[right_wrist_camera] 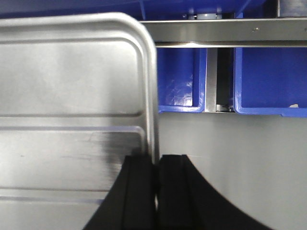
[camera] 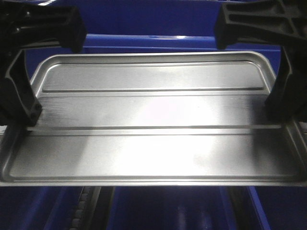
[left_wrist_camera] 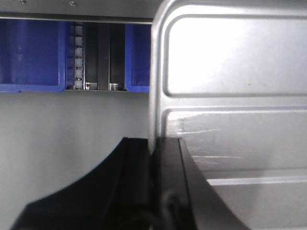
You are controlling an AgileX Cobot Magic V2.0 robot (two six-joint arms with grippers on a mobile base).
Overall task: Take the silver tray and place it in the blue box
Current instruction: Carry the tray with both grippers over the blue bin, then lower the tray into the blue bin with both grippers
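The silver tray (camera: pixel 153 120) fills the front view, held level in the air, its two long ridges running left to right. My left gripper (camera: pixel 26 112) is shut on the tray's left rim; in the left wrist view the black fingers (left_wrist_camera: pixel 139 182) pinch the rim of the tray (left_wrist_camera: pixel 230 86). My right gripper (camera: pixel 283 103) is shut on the right rim; the right wrist view shows its fingers (right_wrist_camera: pixel 172 191) clamping the rim of the tray (right_wrist_camera: pixel 72 96). The blue box (camera: pixel 153 21) shows beyond the tray's far edge, and blue plastic also shows below its near edge.
A steel frame bar (right_wrist_camera: pixel 216 33) runs across the top of the right wrist view above blue bins (right_wrist_camera: pixel 268 81). A grey surface (left_wrist_camera: pixel 72 129) lies beside the tray. A blue bin (left_wrist_camera: pixel 31 57) and a dark gap with a white chain (left_wrist_camera: pixel 76 57) sit behind.
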